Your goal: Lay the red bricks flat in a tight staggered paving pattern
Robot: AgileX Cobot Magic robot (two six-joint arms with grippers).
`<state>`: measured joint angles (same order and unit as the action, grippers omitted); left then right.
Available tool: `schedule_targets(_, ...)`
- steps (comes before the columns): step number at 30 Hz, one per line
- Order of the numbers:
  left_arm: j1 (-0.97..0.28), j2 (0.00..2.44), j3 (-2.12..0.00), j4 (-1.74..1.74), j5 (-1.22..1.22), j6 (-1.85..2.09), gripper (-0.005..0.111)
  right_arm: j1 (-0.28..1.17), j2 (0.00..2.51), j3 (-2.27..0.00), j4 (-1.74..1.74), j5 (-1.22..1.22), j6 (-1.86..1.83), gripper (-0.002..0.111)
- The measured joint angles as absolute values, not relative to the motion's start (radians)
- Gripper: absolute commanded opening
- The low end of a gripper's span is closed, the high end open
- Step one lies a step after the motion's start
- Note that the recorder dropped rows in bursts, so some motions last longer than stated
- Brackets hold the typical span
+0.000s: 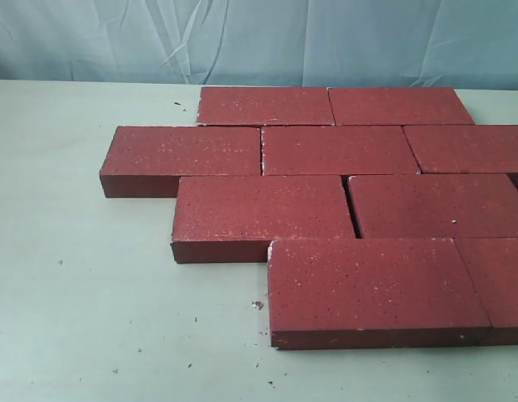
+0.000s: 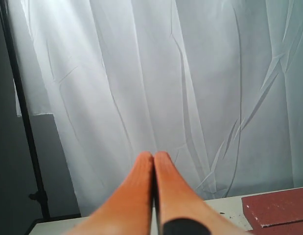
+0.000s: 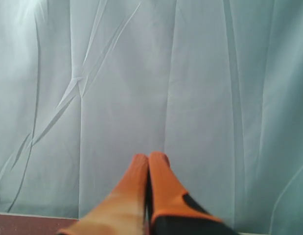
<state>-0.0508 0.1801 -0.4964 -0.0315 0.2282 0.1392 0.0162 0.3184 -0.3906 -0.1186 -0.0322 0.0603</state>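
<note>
Left hand (image 2: pixel 153 159) is clenched: its two orange fingers (image 2: pixel 134 196) press together along their length and grip nothing. Right hand (image 3: pixel 149 157) is clenched the same way, also on nothing. Both are raised off the worktop (image 2: pixel 224 205) and point at the pale curtain (image 2: pixel 141 73). Only the wrist views show the hands. The left one also catches a brick corner (image 2: pixel 278 208) and a black pole (image 2: pixel 24 122) beside the curtain. The right one shows a thin red strip of brick (image 3: pixel 29 224) at the frame edge.

Only the exterior view shows the whole paving. Nine bricks (image 1: pixel 371 289) lie flat on the worktop in four staggered rows.
- Nearest row: two, the left one with a chipped whitish corner and the right one (image 1: pixel 501 280) cut by the frame.
- Next row: two (image 1: pixel 263 213) (image 1: pixel 438 205), with a narrow dark gap between them.
- Third row: three (image 1: pixel 183 155) (image 1: pixel 338 149) (image 1: pixel 472 146), the leftmost jutting out past every other row.
- Farthest row: two (image 1: pixel 263 105) (image 1: pixel 399 105), touching end to end.

Rows sit against each other, joints offset. Small crumbs (image 1: pixel 257 305) dot the worktop near the front bricks. The curtain hangs behind.
</note>
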Motion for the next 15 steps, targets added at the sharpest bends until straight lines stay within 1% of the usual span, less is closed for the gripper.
schedule_targets(7,-0.051,0.173,-0.487,-0.055,0.222,0.139,0.000,0.014,0.225,-0.357,-0.078,-0.044,0.062,-0.001)
schedule_targets(15,-0.051,0.169,-0.487,-0.055,0.222,0.139,0.000,0.014,0.218,-0.357,-0.032,-0.044,0.064,-0.001)
